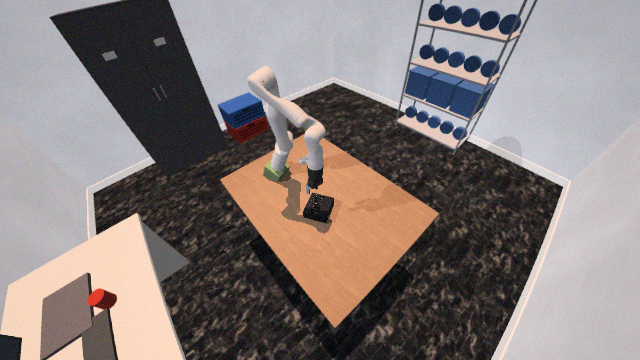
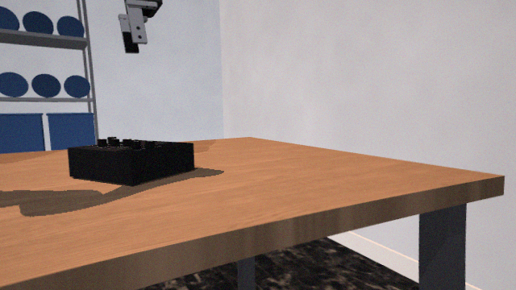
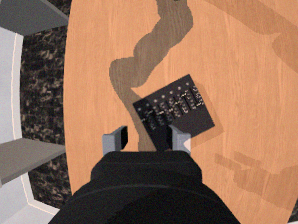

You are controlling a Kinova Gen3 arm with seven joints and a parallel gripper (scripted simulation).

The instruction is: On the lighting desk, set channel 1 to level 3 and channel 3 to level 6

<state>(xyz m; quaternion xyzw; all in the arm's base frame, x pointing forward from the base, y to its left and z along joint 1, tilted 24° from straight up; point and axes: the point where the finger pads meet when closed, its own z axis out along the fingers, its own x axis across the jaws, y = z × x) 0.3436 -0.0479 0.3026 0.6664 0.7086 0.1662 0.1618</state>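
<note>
The lighting desk (image 1: 318, 207) is a small black box standing flat on the wooden table (image 1: 327, 220). It shows in the exterior view (image 2: 130, 161) with a row of fader caps (image 2: 121, 142) on top, and in the wrist view (image 3: 174, 111) with small white scale marks. The fader levels are too small to read. My gripper (image 1: 310, 189) hangs open and empty, well above the desk's near-left edge. In the exterior view the fingers (image 2: 133, 34) are high above the desk. In the wrist view the two fingertips stand wide apart over the desk's near edge.
The arm's green base block (image 1: 276, 172) sits near the middle of the table's back-left edge. A shelf with blue boxes and discs (image 1: 457, 75) stands at the back right. Blue and red crates (image 1: 243, 116) lie behind the arm. A dark cabinet (image 1: 142, 82) stands at the back left.
</note>
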